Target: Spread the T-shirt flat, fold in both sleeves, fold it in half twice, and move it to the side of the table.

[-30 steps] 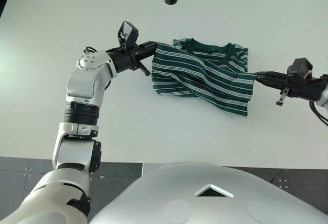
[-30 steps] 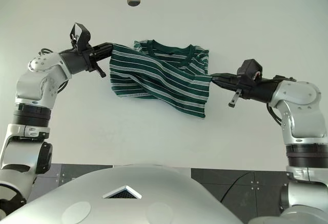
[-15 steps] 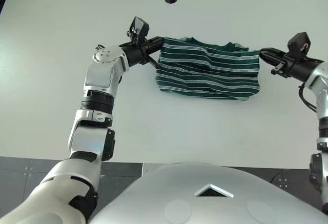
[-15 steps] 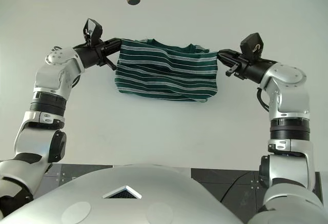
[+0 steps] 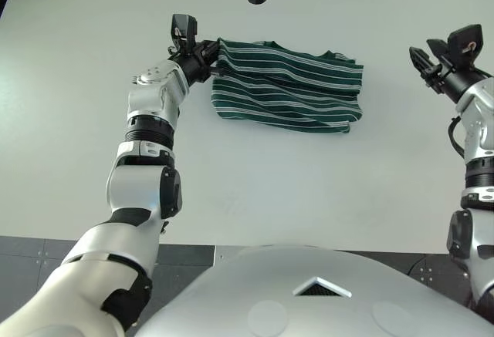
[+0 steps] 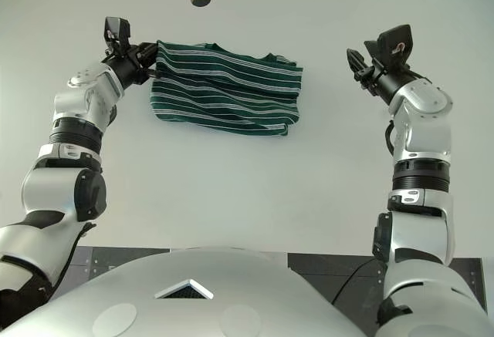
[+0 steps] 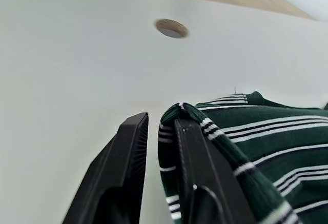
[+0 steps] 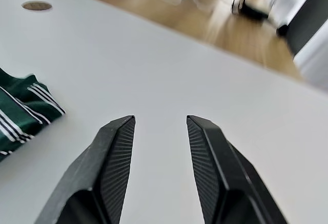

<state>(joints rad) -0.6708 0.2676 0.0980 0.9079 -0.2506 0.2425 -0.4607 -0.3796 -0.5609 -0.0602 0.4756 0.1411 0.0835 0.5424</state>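
The dark green, white-striped fabric T-shirt is lying rumpled and doubled on the far part of the white table, its corner draped over one finger of the open left gripper, the right gripper hanging spread and empty well apart, so flattening and the next fold are seemingly waiting.

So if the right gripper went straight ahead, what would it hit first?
Probably just bare table; the open right gripper points past the shirt, lying off to one side.

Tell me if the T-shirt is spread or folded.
Folded: the T-shirt lies doubled over, wrinkled, one corner draped over one finger of the left tool.
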